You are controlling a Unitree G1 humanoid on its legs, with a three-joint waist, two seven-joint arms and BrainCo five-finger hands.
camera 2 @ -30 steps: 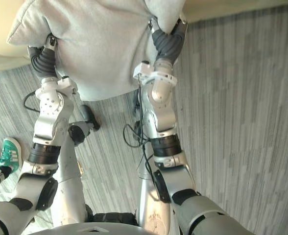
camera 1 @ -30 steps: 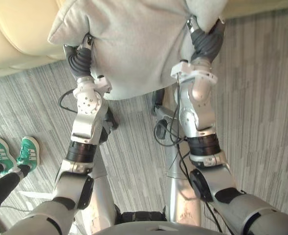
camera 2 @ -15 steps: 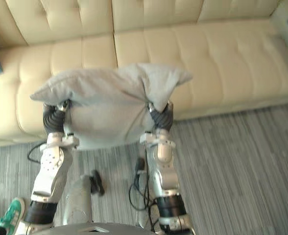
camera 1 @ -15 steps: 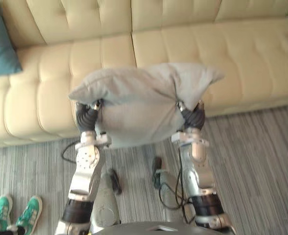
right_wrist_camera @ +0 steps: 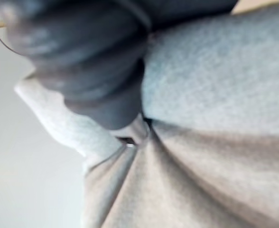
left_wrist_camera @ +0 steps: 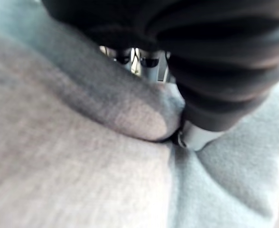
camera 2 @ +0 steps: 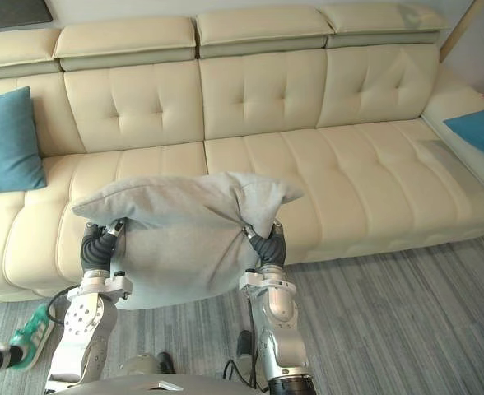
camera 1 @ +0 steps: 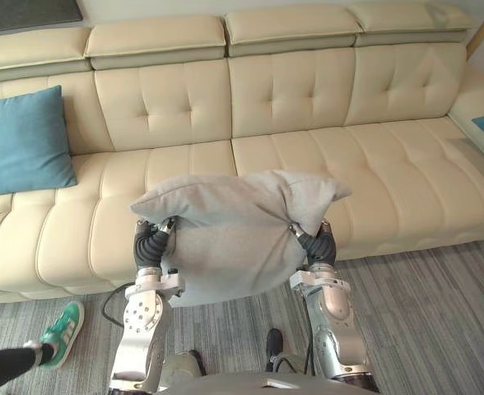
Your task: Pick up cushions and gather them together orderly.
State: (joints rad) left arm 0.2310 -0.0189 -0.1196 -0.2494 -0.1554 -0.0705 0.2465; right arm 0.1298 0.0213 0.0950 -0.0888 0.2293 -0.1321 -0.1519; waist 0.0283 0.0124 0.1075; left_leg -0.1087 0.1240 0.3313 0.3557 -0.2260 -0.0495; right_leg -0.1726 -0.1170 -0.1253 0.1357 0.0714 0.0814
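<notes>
Left hand (camera 1: 150, 243) clamps the lower-left edge of the grey cushion (camera 1: 225, 239), fabric pinched between thumb and fingers; right hand (camera 1: 318, 245) grips the bunched lower-right corner; the cushion hangs at frame centre, clear of the cream sofa (camera 1: 374, 164) behind it; a teal cushion (camera 1: 21, 140) leans upright at upper left; a second teal cushion (camera 2: 481, 127) lies at the right edge; a person's green shoe (camera 1: 62, 332) stands at lower left.

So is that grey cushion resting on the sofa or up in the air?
In the air: the grey cushion hangs between the left hand and right hand, before the cream sofa, its lower edge over the floor.
</notes>
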